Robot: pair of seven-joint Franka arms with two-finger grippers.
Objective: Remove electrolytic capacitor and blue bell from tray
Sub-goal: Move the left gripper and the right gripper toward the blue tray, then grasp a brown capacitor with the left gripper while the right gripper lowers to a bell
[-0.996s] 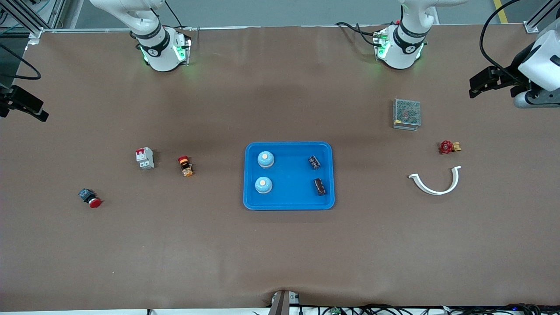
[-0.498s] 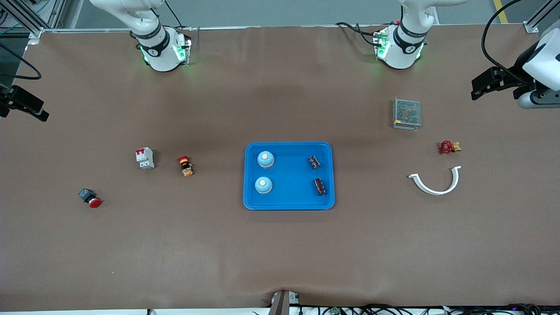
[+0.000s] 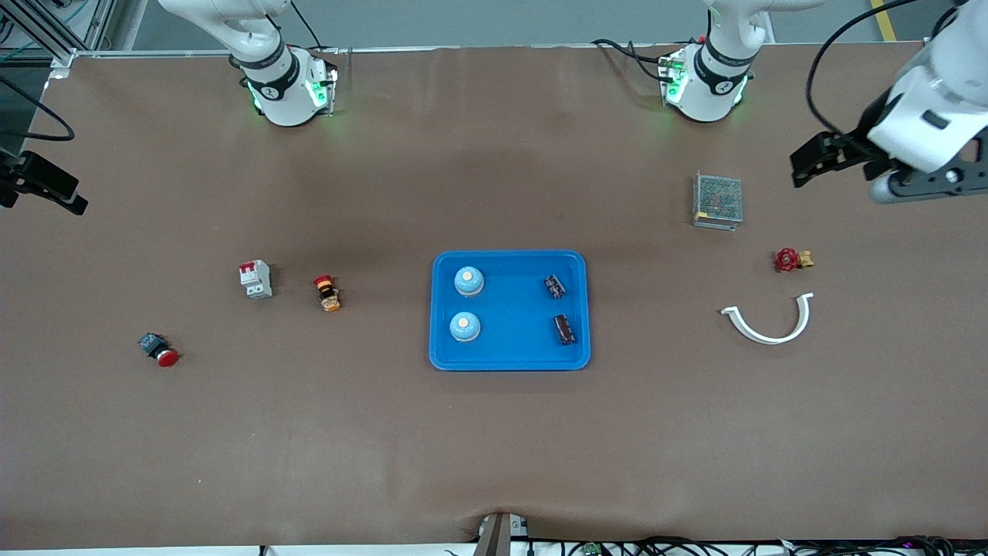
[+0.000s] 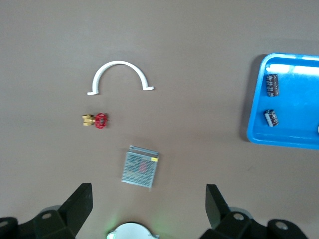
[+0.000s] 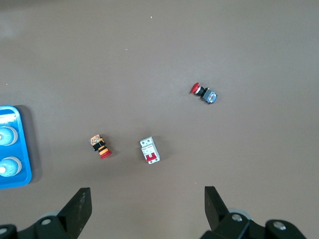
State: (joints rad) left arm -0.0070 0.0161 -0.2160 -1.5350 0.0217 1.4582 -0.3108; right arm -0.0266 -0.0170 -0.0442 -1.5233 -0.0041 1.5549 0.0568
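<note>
A blue tray (image 3: 513, 313) sits mid-table. In it are two light blue bells (image 3: 468, 281) (image 3: 465, 327) toward the right arm's end and two dark capacitors (image 3: 554, 286) (image 3: 564, 330) toward the left arm's end. My left gripper (image 3: 812, 158) is open and empty in the air beside a metal mesh box (image 3: 718, 200). Its wrist view (image 4: 148, 204) shows the capacitors (image 4: 271, 84) (image 4: 271, 118) in the tray (image 4: 291, 132). My right gripper (image 3: 65, 197) is open and empty, waiting over the table's edge; its wrist view (image 5: 147, 204) shows the bells (image 5: 6, 134) (image 5: 7, 167).
Toward the left arm's end lie the mesh box (image 4: 140, 169), a red valve (image 3: 791, 259) and a white curved clamp (image 3: 768, 324). Toward the right arm's end lie a white breaker (image 3: 255, 279), an orange and red button (image 3: 328, 293) and a red push button (image 3: 159, 349).
My left gripper has swung in from the table's end toward the mesh box. The right arm and everything on the table have stayed still.
</note>
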